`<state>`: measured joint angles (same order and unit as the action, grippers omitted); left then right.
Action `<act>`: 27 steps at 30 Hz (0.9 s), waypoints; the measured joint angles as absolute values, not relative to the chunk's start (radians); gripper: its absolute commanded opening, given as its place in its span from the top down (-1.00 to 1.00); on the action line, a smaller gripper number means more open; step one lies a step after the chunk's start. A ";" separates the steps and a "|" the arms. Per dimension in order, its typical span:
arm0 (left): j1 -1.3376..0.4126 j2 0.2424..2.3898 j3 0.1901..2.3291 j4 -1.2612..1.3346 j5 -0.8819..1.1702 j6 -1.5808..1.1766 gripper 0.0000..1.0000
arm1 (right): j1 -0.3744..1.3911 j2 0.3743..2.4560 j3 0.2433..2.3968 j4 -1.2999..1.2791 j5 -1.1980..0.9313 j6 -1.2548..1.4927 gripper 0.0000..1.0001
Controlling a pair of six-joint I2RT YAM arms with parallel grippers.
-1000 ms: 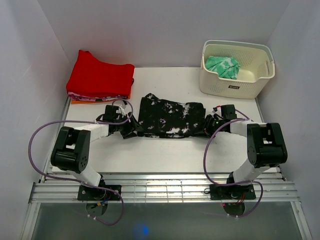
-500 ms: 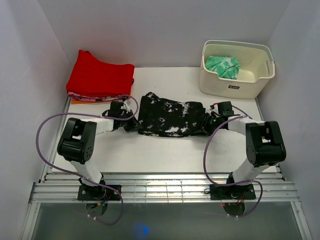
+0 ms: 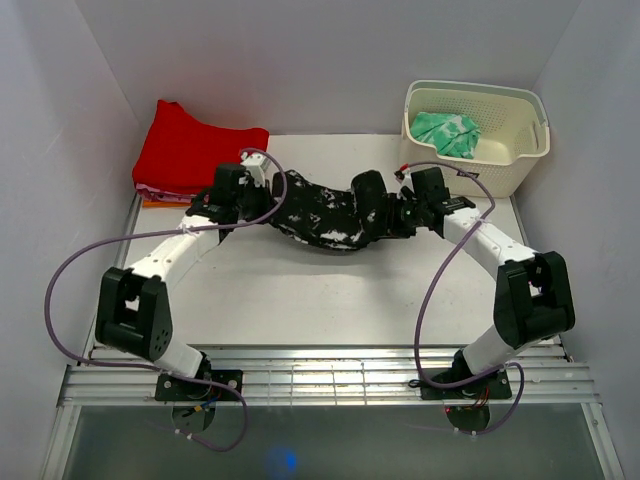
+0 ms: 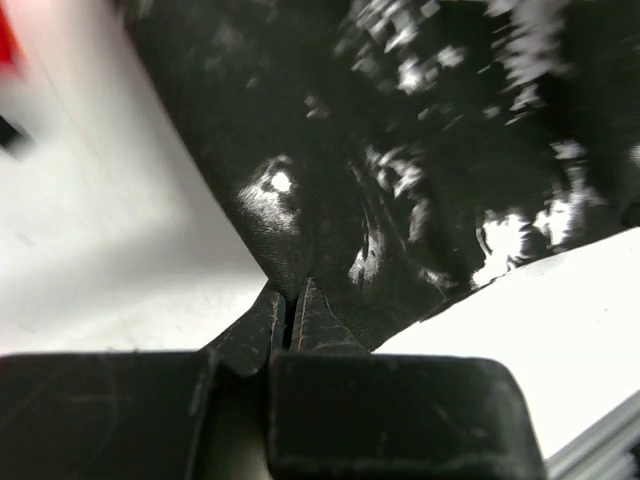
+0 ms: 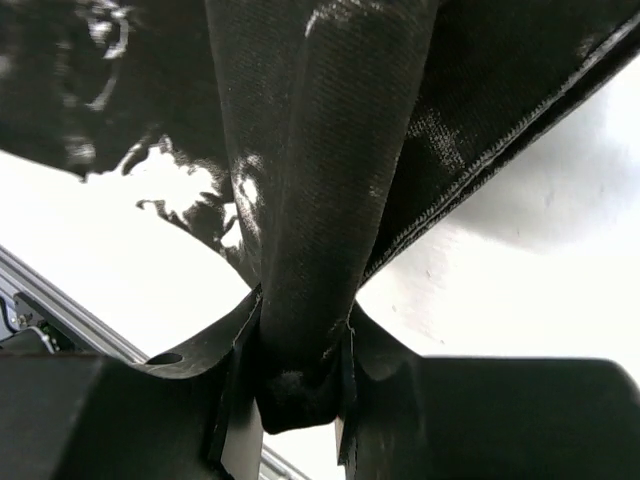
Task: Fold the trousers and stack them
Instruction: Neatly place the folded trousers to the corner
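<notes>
Where held at both ends, trousers (image 3: pixel 332 215) bunched, black, white-splattered, sagging.

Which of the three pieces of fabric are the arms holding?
The black white-splattered trousers, pinched at each end by the left gripper and right gripper. The red garment lies untouched; the green cloth sits in the basket.
</notes>
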<state>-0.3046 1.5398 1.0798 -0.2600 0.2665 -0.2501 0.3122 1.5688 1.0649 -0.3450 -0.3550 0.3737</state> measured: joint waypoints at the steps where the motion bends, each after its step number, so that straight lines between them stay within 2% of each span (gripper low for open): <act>1: -0.306 1.508 1.092 -0.258 0.257 -0.226 1.00 | 0.322 1.564 1.089 -0.350 -0.347 0.363 0.84; 7: -0.306 1.334 1.119 -0.209 0.187 -0.091 1.00 | 0.380 1.562 1.233 -0.343 -0.297 0.321 0.85; 14: -0.246 1.305 1.161 -0.060 0.085 0.055 1.00 | 0.469 1.661 1.512 -0.306 -0.230 0.278 0.84; 20: -0.046 1.346 1.216 0.041 0.100 0.083 1.00 | 0.538 1.892 1.792 -0.198 -0.215 0.282 0.85; 27: 0.245 1.502 1.294 0.117 0.227 -0.054 1.00 | 0.659 2.160 2.063 -0.069 -0.199 0.300 0.84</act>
